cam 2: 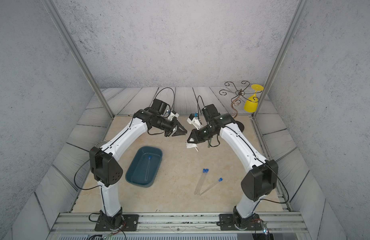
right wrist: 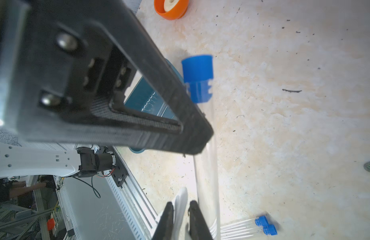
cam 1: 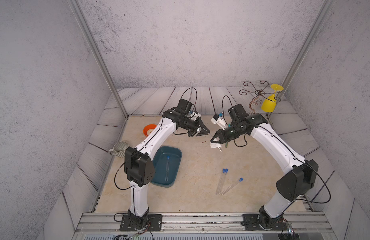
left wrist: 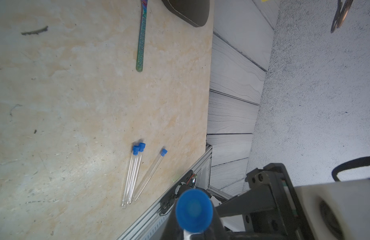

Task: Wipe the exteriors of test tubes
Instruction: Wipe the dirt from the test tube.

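Note:
My left gripper (cam 1: 203, 132) (left wrist: 194, 229) is shut on a clear test tube just below its blue cap (left wrist: 194, 211) (right wrist: 197, 68). The tube's glass (right wrist: 207, 176) runs close past my right gripper (right wrist: 181, 204) (cam 1: 213, 141), which is part open around a white cloth (right wrist: 180, 199) (cam 1: 213, 144). In a top view the tube's end (cam 1: 220, 149) pokes out beyond the cloth. Three capped test tubes lie on the table: a pair (cam 1: 221, 180) (left wrist: 134, 172) and one slanted beside it (cam 1: 231, 185) (left wrist: 151, 174). Another test tube (cam 1: 167, 168) (cam 2: 147, 168) lies in the teal tray (cam 1: 176, 150).
An orange bowl (cam 1: 149, 129) and a grey mug (cam 1: 120, 148) stand at the left. A green flat utensil (left wrist: 141, 41) (cam 1: 226, 144) lies under the right arm. At the back right a yellow wine glass (cam 1: 269, 104) hangs on a wire rack (cam 1: 255, 92).

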You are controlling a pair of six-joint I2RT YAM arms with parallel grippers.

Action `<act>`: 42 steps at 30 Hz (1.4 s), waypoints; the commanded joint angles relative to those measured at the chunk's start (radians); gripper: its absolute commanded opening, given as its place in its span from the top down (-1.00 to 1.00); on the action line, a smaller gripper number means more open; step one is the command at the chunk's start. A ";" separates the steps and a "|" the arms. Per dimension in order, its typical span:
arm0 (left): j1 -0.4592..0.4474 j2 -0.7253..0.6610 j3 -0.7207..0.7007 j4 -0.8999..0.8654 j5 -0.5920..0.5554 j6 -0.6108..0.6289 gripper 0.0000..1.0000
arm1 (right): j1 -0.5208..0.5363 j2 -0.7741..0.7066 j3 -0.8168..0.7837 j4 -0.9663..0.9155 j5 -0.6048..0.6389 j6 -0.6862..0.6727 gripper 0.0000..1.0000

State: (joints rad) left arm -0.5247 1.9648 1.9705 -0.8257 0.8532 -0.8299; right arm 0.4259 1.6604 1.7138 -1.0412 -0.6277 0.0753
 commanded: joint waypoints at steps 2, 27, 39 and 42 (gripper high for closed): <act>0.006 0.005 0.027 -0.043 -0.001 0.037 1.00 | -0.030 -0.069 -0.011 -0.020 -0.030 0.009 0.65; 0.005 0.006 0.054 -0.062 -0.022 0.038 1.00 | -0.077 0.154 0.078 0.016 -0.114 0.132 0.71; 0.009 0.014 0.059 -0.074 -0.051 0.055 1.00 | -0.089 0.060 -0.013 0.101 -0.237 0.261 0.71; 0.014 0.007 0.056 -0.080 -0.055 0.061 1.00 | -0.116 0.036 -0.048 0.142 -0.263 0.308 0.71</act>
State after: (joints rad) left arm -0.5228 1.9682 2.0033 -0.8879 0.8112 -0.7990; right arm 0.3355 1.7752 1.6886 -0.9379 -0.8364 0.3264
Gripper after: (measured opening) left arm 0.169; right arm 0.144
